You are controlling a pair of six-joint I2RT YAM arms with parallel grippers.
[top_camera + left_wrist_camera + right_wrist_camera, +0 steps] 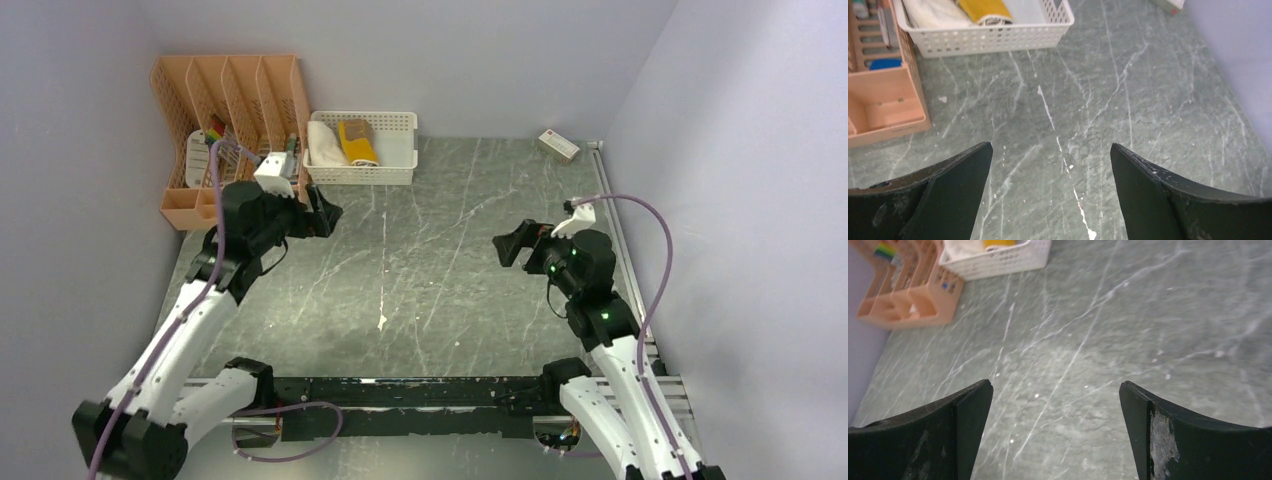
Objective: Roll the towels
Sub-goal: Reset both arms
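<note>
Grey-green veined stone counter [430,280].

Top view: a white lattice basket [362,176] stands at the far edge. The white towel [325,143] and the yellow towel [357,140] lie side by side inside its left half. The left pincer [325,215] hangs just in front of the basket and the right pincer [508,247] well to its right. Both are spread wide and hold nothing.

Left wrist view: fingers apart with bare counter between them. The basket is ahead, and the yellow towel shows a curled end, possibly a roll.

Right wrist view: fingers apart, with the basket far off.

Judgement: no towel is out on the counter, so either rolling has not begun or it is finished; I cannot tell which. If it has not begun, the left arm must reach into the basket, pinch one towel and lay it flat in front.

Count: two towels, one basket, one orange organiser [225,110] left of the basket, one small box [558,146] to its right.
</note>
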